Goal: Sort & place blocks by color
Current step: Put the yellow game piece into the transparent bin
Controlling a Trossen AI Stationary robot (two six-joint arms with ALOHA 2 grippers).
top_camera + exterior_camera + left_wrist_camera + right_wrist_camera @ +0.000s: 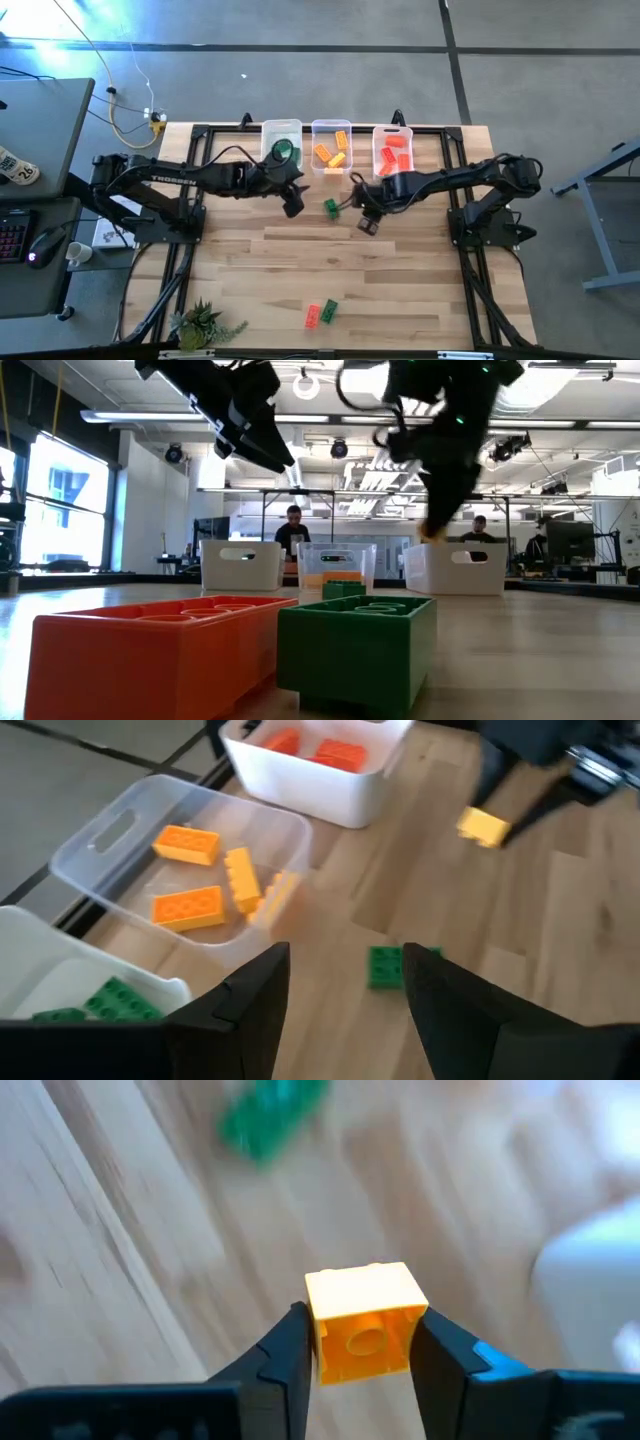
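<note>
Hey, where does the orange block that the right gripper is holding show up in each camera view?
High view: hidden under the right gripper, just in front of the bins.
Low view: a small orange bit at the right gripper's tip, above the right-hand bin's rim.
Left wrist view: the orange block, held off the table at the picture's upper right.
Right wrist view: centre, clamped between the fingers.
Shared landmark: the lone green block beside it.

Bins: three translucent white bins (282,128) stand in a row at the table's far edge.

Orange blocks: four lie in the middle bin (186,906); one more is clamped between the right gripper's fingers (362,1332).

Red blocks: at least two in the right-hand bin (395,158); one near the table's front edge (313,316).

Green blocks: two on the tabletop (331,207); those in the left-hand bin cannot be counted.
</note>
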